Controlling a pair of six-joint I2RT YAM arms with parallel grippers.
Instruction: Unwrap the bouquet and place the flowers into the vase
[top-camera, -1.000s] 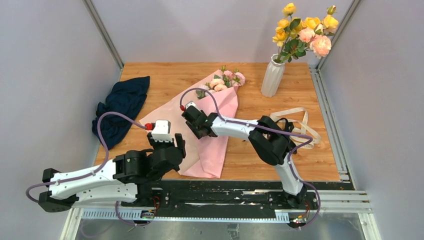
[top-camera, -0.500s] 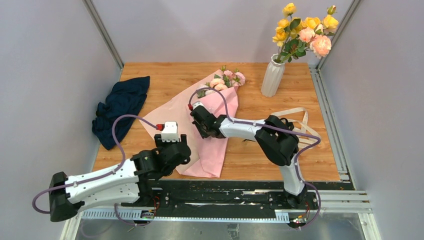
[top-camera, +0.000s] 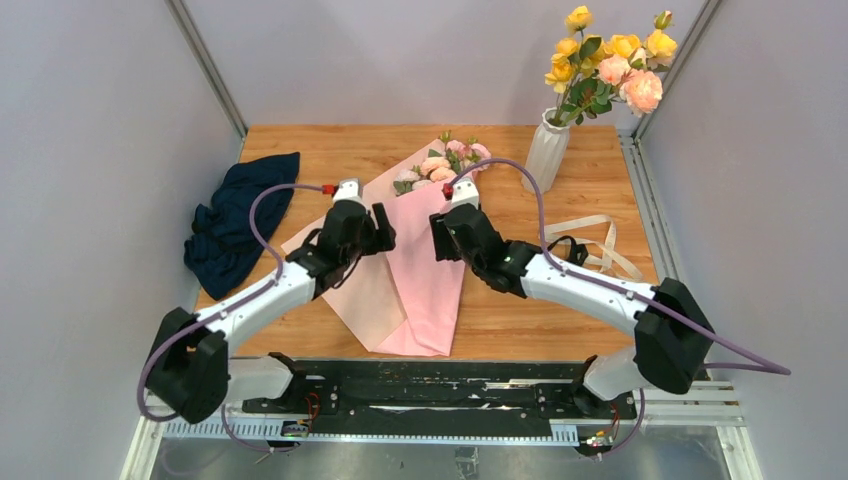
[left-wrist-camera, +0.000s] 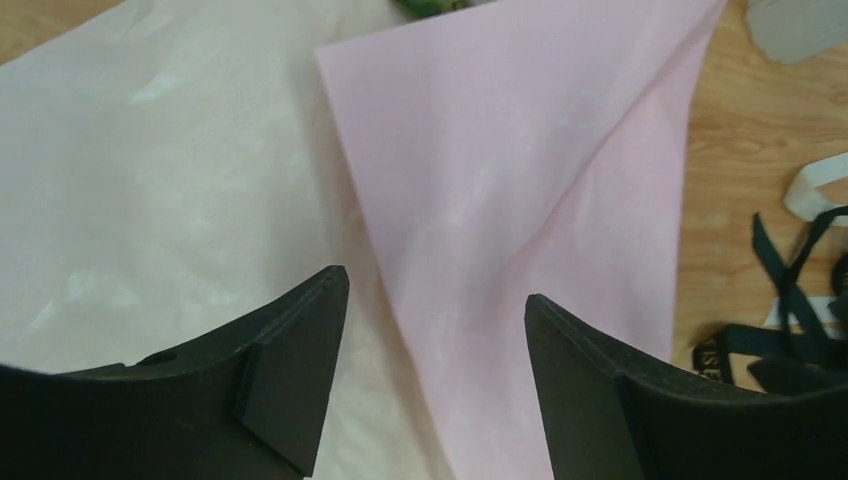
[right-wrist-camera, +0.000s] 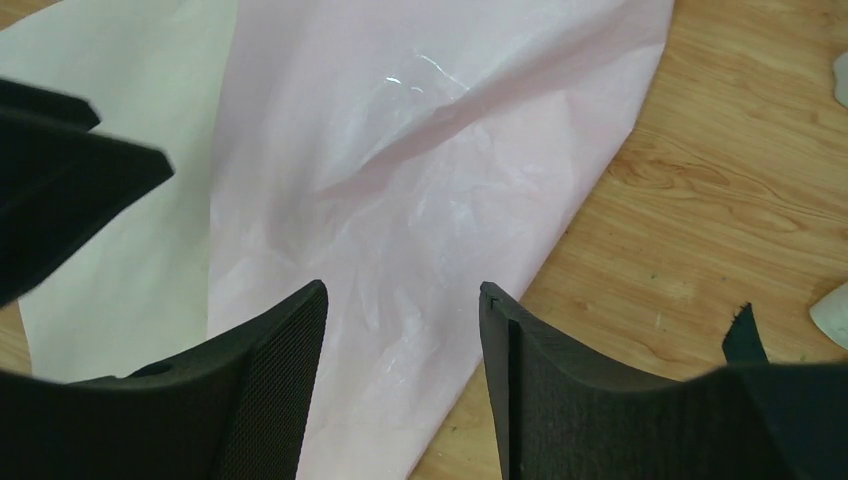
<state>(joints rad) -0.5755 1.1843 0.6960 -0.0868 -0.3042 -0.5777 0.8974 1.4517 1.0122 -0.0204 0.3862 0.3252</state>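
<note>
Top view: flowers (top-camera: 447, 162) lie at far end of opened pink paper (top-camera: 425, 285), vase (top-camera: 545, 152) near, to their right.
Wrist views: left gripper (left-wrist-camera: 435, 290) and right gripper (right-wrist-camera: 400, 290) jaws apart, empty, above paper.
All views: black ribbon (left-wrist-camera: 745, 345) on table (left-wrist-camera: 760, 130).

The paper (top-camera: 430, 290) is pink, the vase (top-camera: 545, 160) white, the cloth (top-camera: 240, 215) navy

Finishes noted: paper, wood, cloth, ribbed ware.
The pink wrapping paper (right-wrist-camera: 420, 200) is smooth, lightly creased, with a faint sheen; the cream sheet (left-wrist-camera: 150, 180) likewise. The table (right-wrist-camera: 720, 180) is matt wood grain. The vase (top-camera: 548, 150) is white, ribbed, matt. The dark blue cloth (top-camera: 240, 215) is soft and rumpled. The right gripper (right-wrist-camera: 400, 310) has matt black, finely textured fingers (right-wrist-camera: 262, 395).
</note>
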